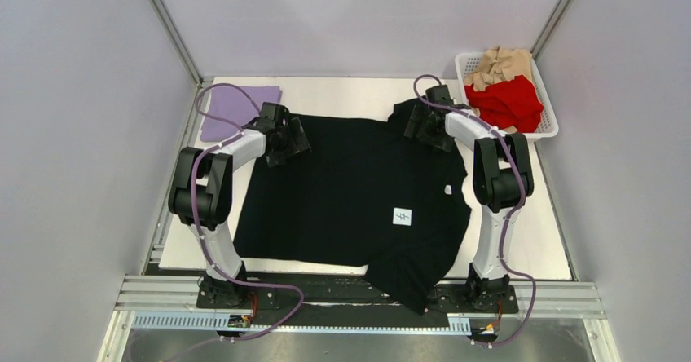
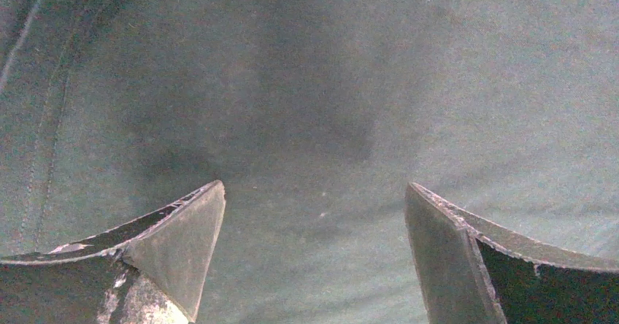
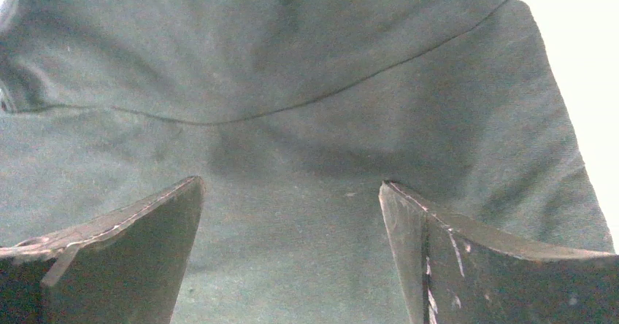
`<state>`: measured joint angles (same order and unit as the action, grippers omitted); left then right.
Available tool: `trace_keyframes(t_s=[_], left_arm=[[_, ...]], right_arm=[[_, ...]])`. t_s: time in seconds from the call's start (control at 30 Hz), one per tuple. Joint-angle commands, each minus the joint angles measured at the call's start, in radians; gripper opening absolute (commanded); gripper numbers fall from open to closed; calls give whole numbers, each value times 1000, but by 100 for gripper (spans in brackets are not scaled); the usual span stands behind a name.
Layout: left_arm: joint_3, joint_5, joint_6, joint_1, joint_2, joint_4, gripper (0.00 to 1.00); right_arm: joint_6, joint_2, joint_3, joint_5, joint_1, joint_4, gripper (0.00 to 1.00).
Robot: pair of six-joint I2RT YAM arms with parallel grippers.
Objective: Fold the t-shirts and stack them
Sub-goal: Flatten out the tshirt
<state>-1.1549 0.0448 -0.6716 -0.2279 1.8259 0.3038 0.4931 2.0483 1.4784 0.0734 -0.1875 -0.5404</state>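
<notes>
A large black t-shirt [image 1: 350, 191] with a small white tag [image 1: 402, 216] lies spread on the table, one part hanging over the near edge. My left gripper [image 1: 287, 140] is open just above its far left corner; the left wrist view shows only black cloth [image 2: 314, 105] between the fingers [image 2: 182, 244]. My right gripper [image 1: 424, 124] is open over the far right corner, where the cloth [image 3: 292, 120] is bunched with a seam showing. A folded lavender t-shirt [image 1: 238, 108] lies at the far left. Red [image 1: 509, 103] and tan [image 1: 499, 65] t-shirts lie crumpled in a basket.
A white plastic basket [image 1: 547, 125] stands at the far right corner of the white table [image 1: 538, 240]. Grey walls close in the left, right and far sides. A metal rail [image 1: 358, 297] carries the arm bases at the near edge.
</notes>
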Motion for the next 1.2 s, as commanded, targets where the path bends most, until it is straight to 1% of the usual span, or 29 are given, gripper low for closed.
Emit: trace_keyframes(t_s=[0.0,0.2,0.4,0.53,0.67,0.73,0.87,0.97,1.03,1.17], left_arm=[[-73,7,-18,-4,77,-14,100],[-176,30,-30,-4,184,-5,100],[-256,1,-32,-4,247,20,100],[-310,-13,-19,-2,273,46,100],[-341,-14,-2,-3,249,56,100],[-342,-12,6,-4,212,58,100],[-301,-22,28,-15,65,60,100],[-259,-56,51,-30,-39,96,100],[-211,-94,52,-42,-123,127,100],[-57,-153,18,-50,-322,184,100]], right_arm=[[1,116,78,48,60,-32,100],[-11,248,254,5,108,-42,100],[-43,359,462,35,130,-64,100],[-55,379,517,40,137,-69,100],[-64,338,517,19,134,-69,100],[-79,295,508,10,124,-64,100],[-142,174,485,0,81,-53,100],[-175,75,422,0,34,-36,100],[-183,9,373,10,3,-22,100],[-175,-107,258,0,-55,6,100]])
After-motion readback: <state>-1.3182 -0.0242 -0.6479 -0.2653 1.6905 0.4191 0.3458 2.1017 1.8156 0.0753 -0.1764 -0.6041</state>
